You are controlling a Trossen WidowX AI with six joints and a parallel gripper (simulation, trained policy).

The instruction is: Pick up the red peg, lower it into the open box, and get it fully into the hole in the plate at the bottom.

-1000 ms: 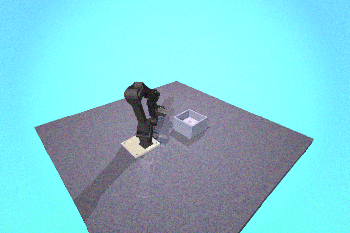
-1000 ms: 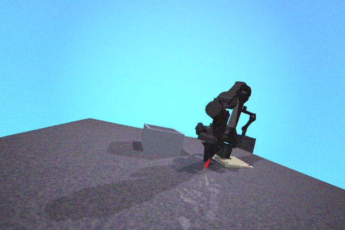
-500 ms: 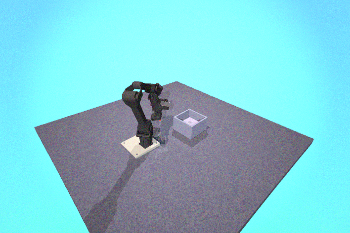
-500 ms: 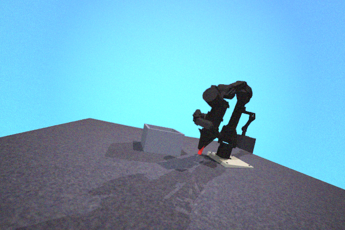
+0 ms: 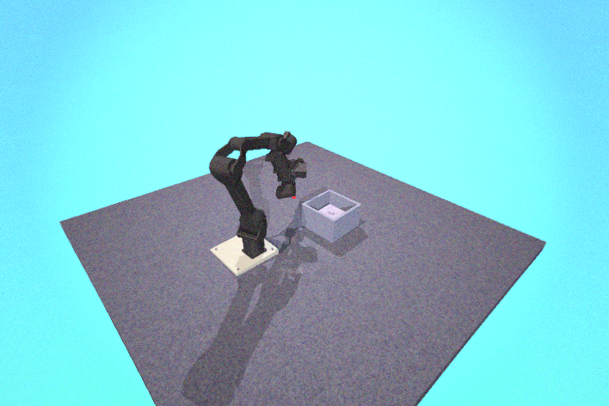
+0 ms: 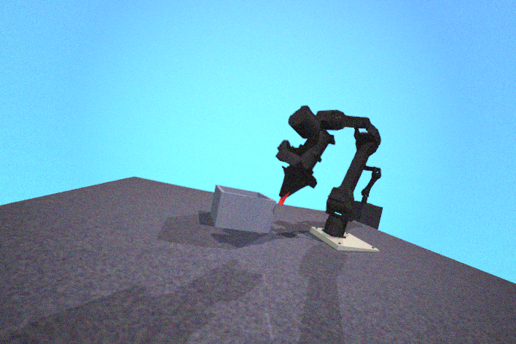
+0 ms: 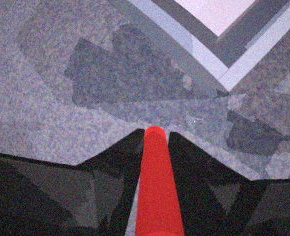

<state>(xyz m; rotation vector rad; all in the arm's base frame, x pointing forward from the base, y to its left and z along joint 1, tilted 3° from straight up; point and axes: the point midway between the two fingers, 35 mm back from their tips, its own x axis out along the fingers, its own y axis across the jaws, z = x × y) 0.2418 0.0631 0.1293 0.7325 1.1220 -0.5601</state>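
"What's nearest, seen from the wrist?"

"The red peg [image 5: 293, 197] [image 6: 283, 199] [image 7: 159, 190]. The gripper [image 5: 290, 195] [image 6: 284, 194] [image 7: 156, 138] has it pinched between its two black fingers, with the rounded end sticking out past the tips."

"Is it in the box [image 5: 317, 222] [image 6: 243, 210] [image 7: 206, 56] yet?"

"No, it's outside, off the table [image 5: 363, 306] [image 6: 388, 291] [image 7: 38, 125], near one corner of the box and on the arm's side of it. In the exterior view the peg leans."

"And what does the box hold?"

"It's open on top, with four grey-blue walls. At the bottom lies a pale plate [image 5: 337, 209] [image 7: 218, 12], and the top view shows a small round mark around the hole [image 5: 330, 213] near its middle. No peg in there. The exterior view hides the bottom behind the walls, and the wrist view catches only a corner of the plate."

"Where's the arm standing?"

"On a cream base plate [image 5: 224, 252] [image 6: 358, 244], well apart from the box, on the same side as the peg."

"Anything farther off?"

"In the exterior view, farther from the box than the arm's foot, there's a dark boxy shape [image 6: 372, 216] with a thin jointed stand [image 6: 374, 175] above it. I can't tell what they are."
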